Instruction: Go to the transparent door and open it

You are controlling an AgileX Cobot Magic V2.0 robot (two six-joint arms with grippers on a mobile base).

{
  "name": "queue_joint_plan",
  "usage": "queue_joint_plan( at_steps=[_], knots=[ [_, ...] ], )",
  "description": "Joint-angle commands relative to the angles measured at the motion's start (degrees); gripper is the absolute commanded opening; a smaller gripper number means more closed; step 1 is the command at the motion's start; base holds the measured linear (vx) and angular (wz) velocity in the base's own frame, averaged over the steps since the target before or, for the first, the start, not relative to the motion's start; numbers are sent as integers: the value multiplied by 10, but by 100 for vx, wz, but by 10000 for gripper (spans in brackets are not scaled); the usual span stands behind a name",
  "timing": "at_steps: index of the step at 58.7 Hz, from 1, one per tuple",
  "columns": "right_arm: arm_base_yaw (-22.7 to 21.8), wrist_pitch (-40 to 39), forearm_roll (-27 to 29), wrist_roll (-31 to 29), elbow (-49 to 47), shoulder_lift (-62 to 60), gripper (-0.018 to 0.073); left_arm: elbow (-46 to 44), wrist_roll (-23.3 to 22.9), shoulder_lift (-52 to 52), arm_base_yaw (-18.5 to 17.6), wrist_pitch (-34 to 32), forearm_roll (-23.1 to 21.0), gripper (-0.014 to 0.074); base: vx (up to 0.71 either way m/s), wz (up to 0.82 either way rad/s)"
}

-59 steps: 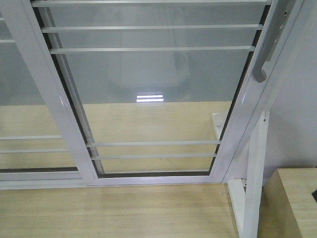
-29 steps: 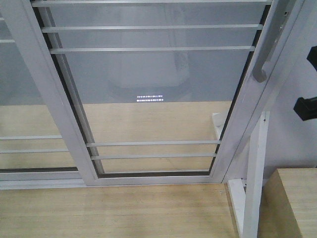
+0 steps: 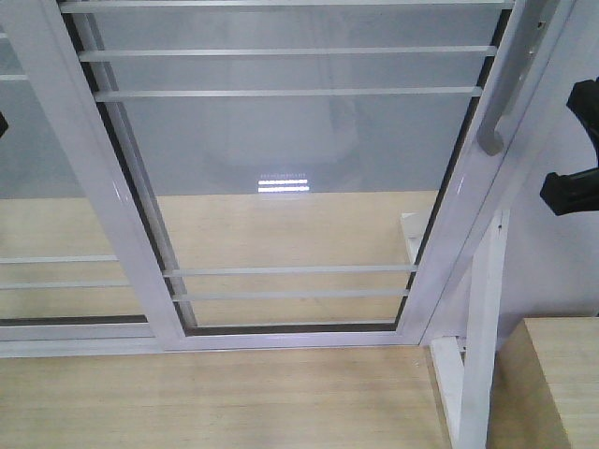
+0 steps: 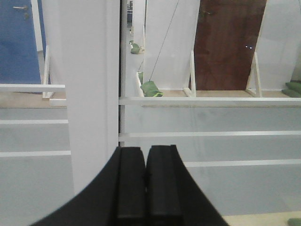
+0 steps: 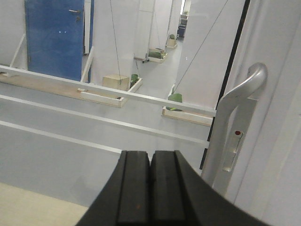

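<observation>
Risk: left gripper [image 4: 146, 186], jaws pressed together, faces the white stile [image 4: 89, 94] far left of the pull handle [image 5: 235, 122] and could bump it. Right gripper [image 5: 150, 188], jaws also together, sits just left of the handle and may glance off it. The transparent door [image 3: 281, 159] carries the handle on its right edge. Right of the handle, a white brace [image 3: 482, 318] and a wooden box [image 3: 557, 383] crowd the base.

Looks like a robotics test hall, not a home: mock-up transparent door [image 3: 281, 140] propped by a white strut [image 3: 482, 327] on wood-look flooring [image 3: 215, 398], free-standing white partitions [image 4: 181, 42] with green bags [image 4: 151, 88] at their feet, plain blue door [image 5: 56, 37] beyond.
</observation>
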Motion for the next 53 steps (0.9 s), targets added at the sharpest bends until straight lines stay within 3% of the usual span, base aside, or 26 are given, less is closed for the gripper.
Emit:
queue_joint_plan(
  at_steps=[1,18,28,39,47,53],
  knots=[
    [-2,-40,-4,-7,-22,0,163,-21,-2,-5,-3,-52,24,96,0,0],
    [-2,-45,-5,-7,-22,0,433,-21,-2,1,-3,-43,24,332,0,0],
    [-3,-66,-5,-16,-22,1,437,-21,-2,13,-3,-39,24,437,0,0],
    [-5,-108,24,-63,-22,21,421,-21,-2,29,-3,-39,24,447,0,0],
    [-43,-141,87,-67,-22,59,421,-21,-3,40,-3,-39,24,447,0,0],
    [-75,-170,103,-67,-22,93,421,-21,-6,41,-3,-39,24,447,0,0]
  ],
)
